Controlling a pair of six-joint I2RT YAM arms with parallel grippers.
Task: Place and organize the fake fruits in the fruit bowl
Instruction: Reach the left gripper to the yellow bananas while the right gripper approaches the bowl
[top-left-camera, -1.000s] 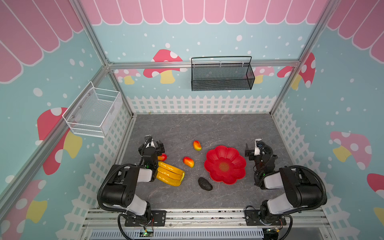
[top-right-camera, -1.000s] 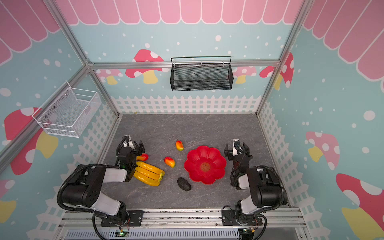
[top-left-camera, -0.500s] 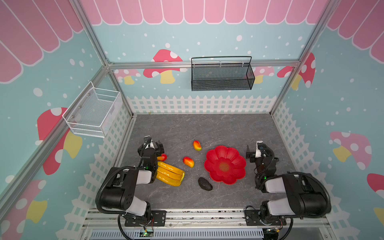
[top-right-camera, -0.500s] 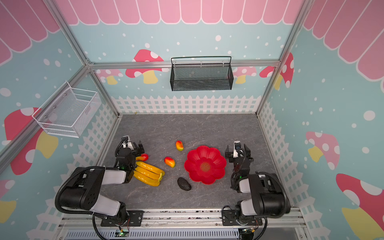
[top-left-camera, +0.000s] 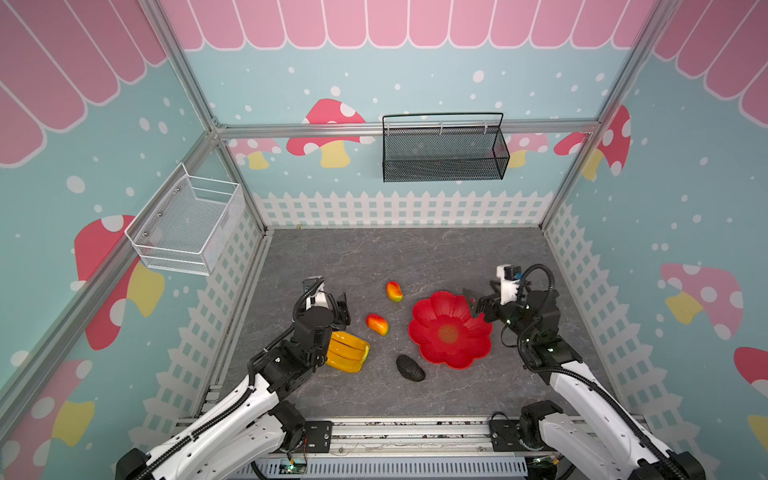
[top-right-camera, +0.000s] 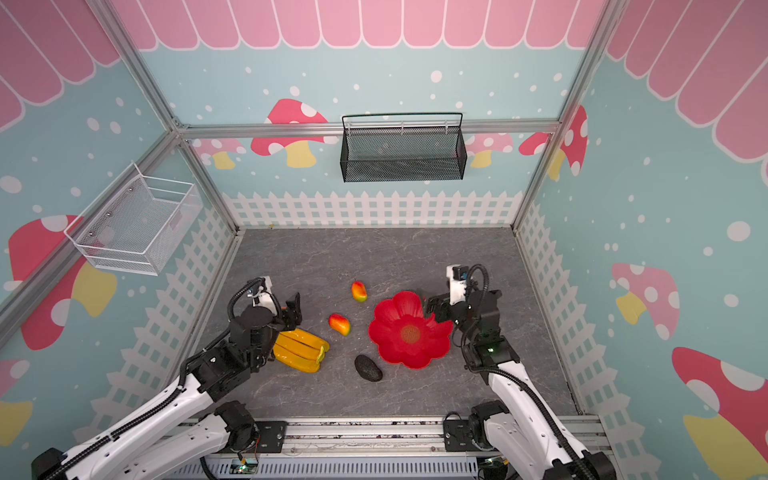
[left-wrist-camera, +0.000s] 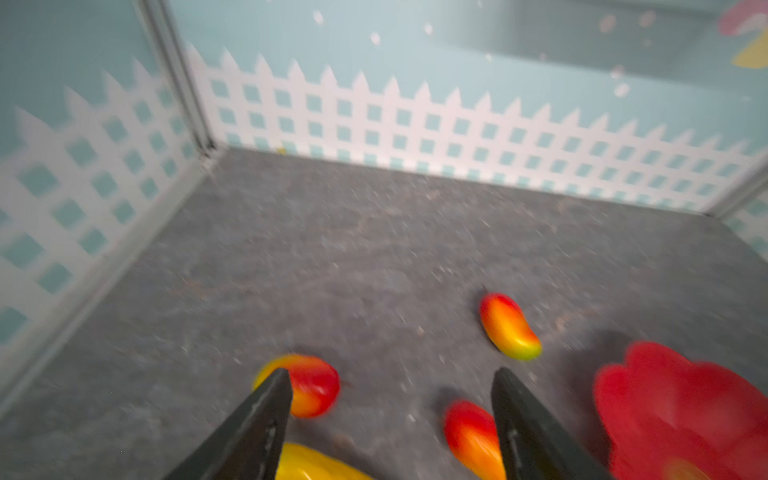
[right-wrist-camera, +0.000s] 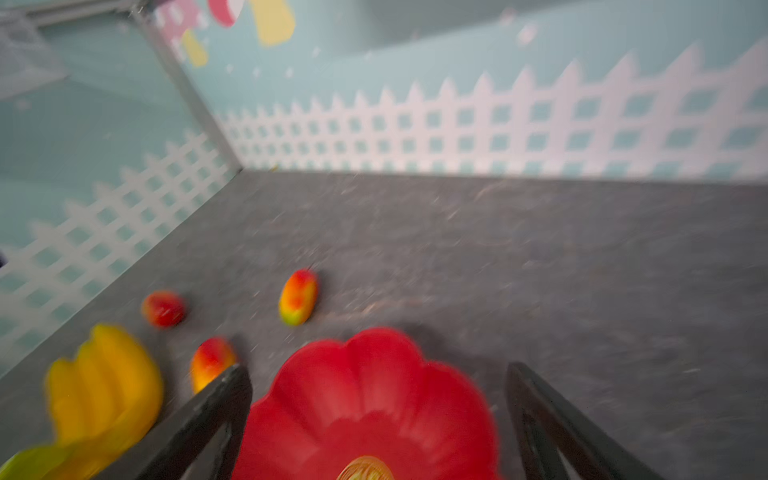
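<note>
Left of the fruit bowl (top-left-camera: 434, 318) in both top views, on the grey table (top-left-camera: 374, 257), lie the fake fruits, none of them inside the bowl. The far mango (top-left-camera: 394, 291) is just off its far-left petal and a second mango (top-left-camera: 377, 324) is near its left rim. The banana bunch (top-left-camera: 347, 351) is further left, and the avocado (top-left-camera: 410, 368) is just beside its near-left petals. The left gripper (top-left-camera: 338, 310) hangs high just beyond the banana bunch, well left of the bowl, while the right gripper (top-left-camera: 478, 309) sits at the bowl's far-right petals. From the left wrist, though blurred, the left fingers (left-wrist-camera: 270, 415) stand apart with bare table between them. A third mango (left-wrist-camera: 316, 386) shows partly behind one fingertip, the second mango is just beside the other finger, and the bowl lies off to that same side. From the right wrist, also blurred, the right fingers (right-wrist-camera: 224, 399) are spread wide with nothing clamped. The bowl's red petals fill the gap between them, with the banana bunch and all three mangoes beyond its rim.
</note>
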